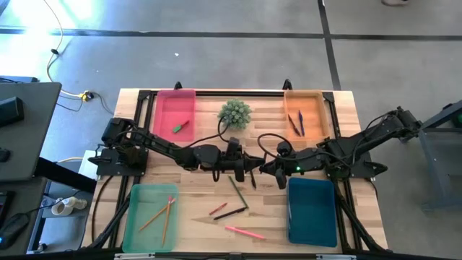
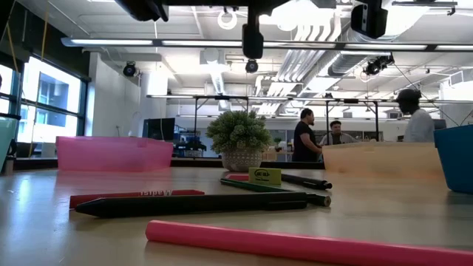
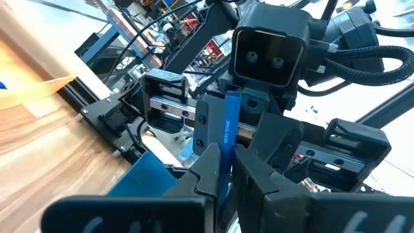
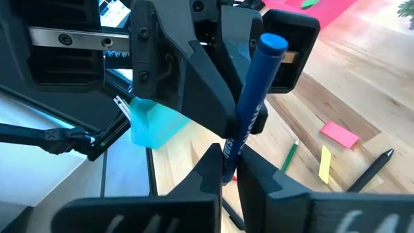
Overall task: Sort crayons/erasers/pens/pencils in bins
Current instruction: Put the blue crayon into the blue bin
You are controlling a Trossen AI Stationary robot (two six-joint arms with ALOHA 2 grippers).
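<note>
Both grippers meet mid-table: left gripper (image 4: 223, 84) and right gripper (image 4: 226, 169) each clamp the blue crayon (image 4: 253, 107), probably a handover.

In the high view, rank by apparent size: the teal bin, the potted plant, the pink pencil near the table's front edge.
1. Teal bin, clearly largest.
2. Potted plant.
3. Pink pencil: about as long as the plant is wide, but far thinner.

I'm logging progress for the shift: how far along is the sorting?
Done: two erasers in the pink bin, two pens in the orange bin, two pencils in the green bin. In hand: left gripper and right gripper both grip a blue stick. Left: teal bin holds nothing visible; red crayon, black pen, pink pencil, green pencil, pink eraser and yellow eraser lie unsorted.
</note>
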